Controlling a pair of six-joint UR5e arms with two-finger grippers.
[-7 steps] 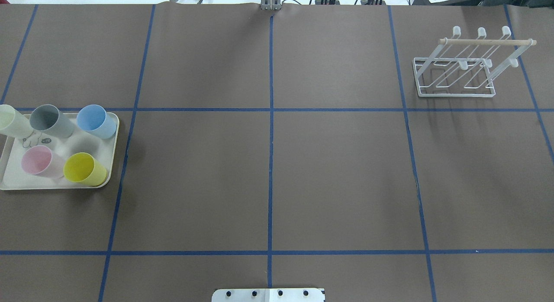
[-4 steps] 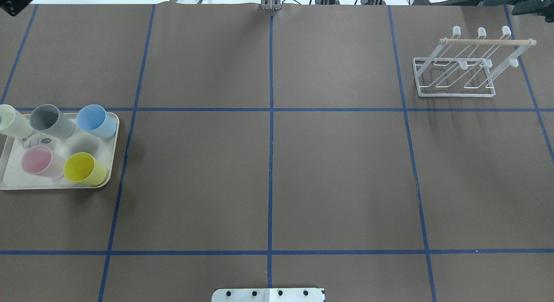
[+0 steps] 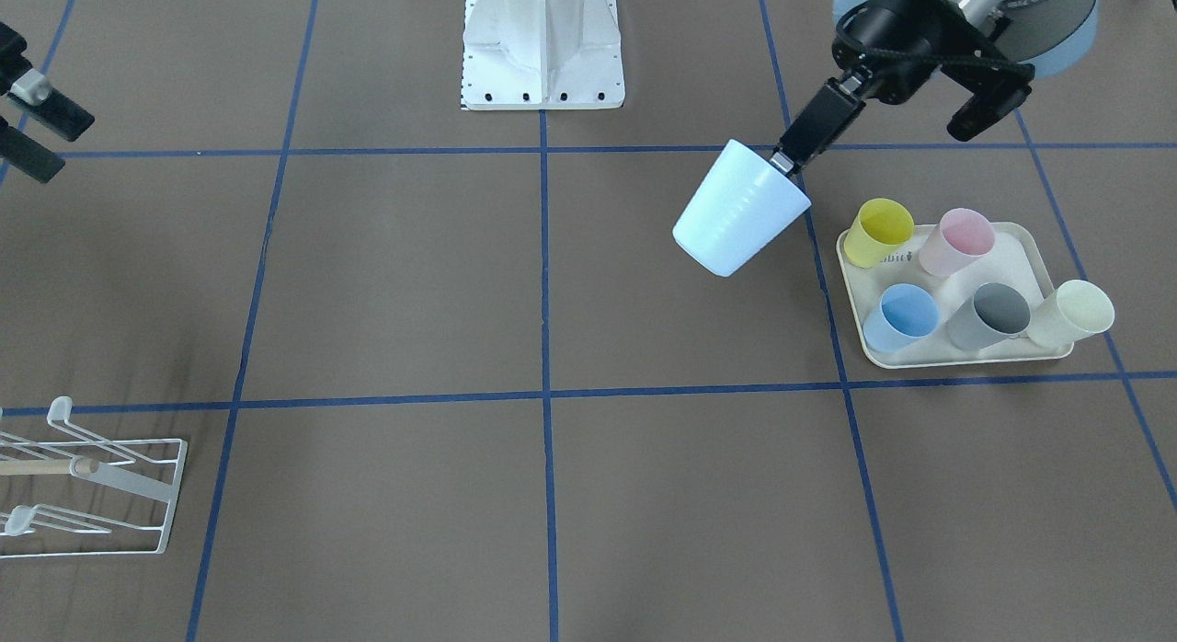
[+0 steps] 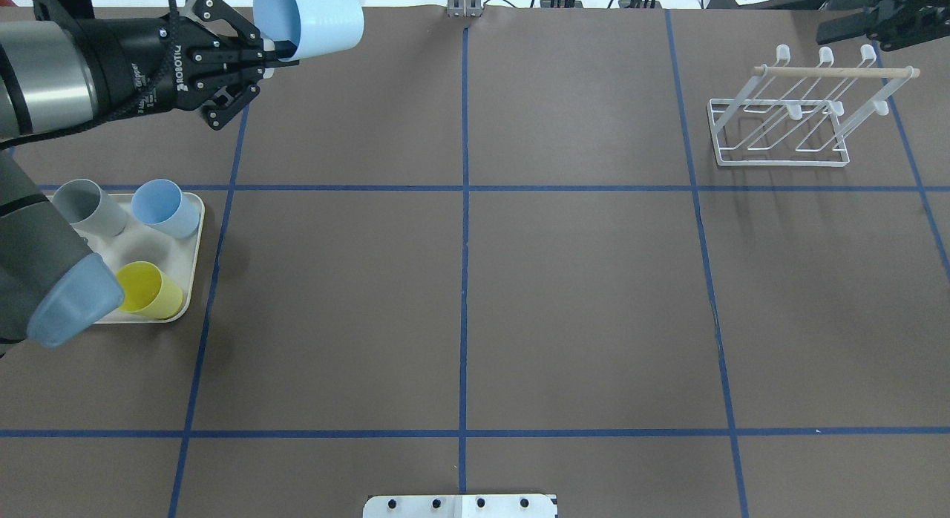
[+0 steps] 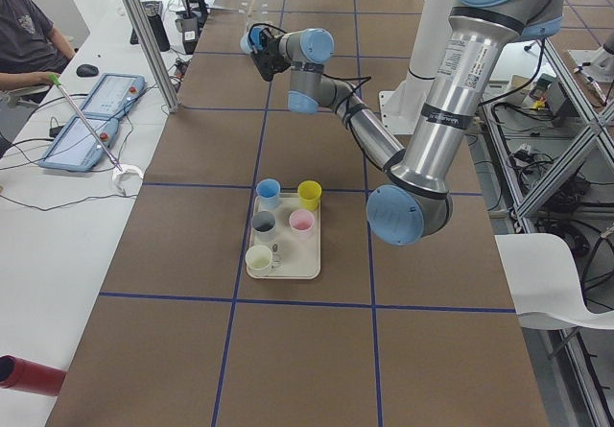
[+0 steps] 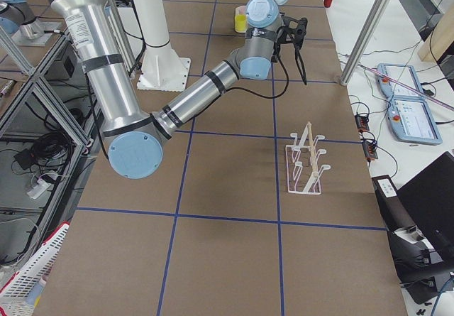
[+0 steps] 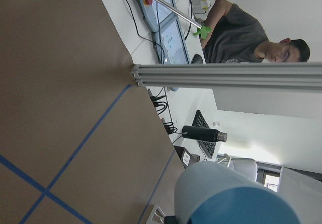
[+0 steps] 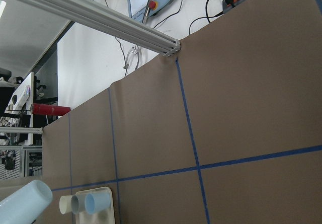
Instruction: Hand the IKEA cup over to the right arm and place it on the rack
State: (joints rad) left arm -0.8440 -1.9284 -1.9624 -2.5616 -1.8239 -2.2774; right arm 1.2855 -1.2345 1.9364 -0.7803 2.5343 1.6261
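A light blue IKEA cup (image 4: 315,19) hangs tilted high over the table's far left part. My left gripper (image 4: 273,49) is shut on its rim, one finger inside the mouth. The front-facing view shows the same cup (image 3: 740,212) off the table, with the left gripper (image 3: 789,159) at its rim. It fills the bottom right of the left wrist view (image 7: 231,196). My right gripper (image 3: 72,147) is open and empty, far from the cup, and its tip shows at the overhead view's top right (image 4: 853,27). The white wire rack (image 4: 779,125) stands at the far right, with nothing on its pegs.
A cream tray (image 3: 956,355) at the left side holds yellow (image 3: 878,230), pink (image 3: 956,240), blue (image 3: 904,315), grey (image 3: 990,314) and cream (image 3: 1071,313) cups. My left arm's elbow (image 4: 52,280) hangs over part of the tray. A person sits beyond the far table edge (image 7: 236,30).
Only the edges of my grippers were in the overhead view a moment ago. My left arm has now swung in from the left with the light blue cup held high, and my right gripper shows more at the top right.
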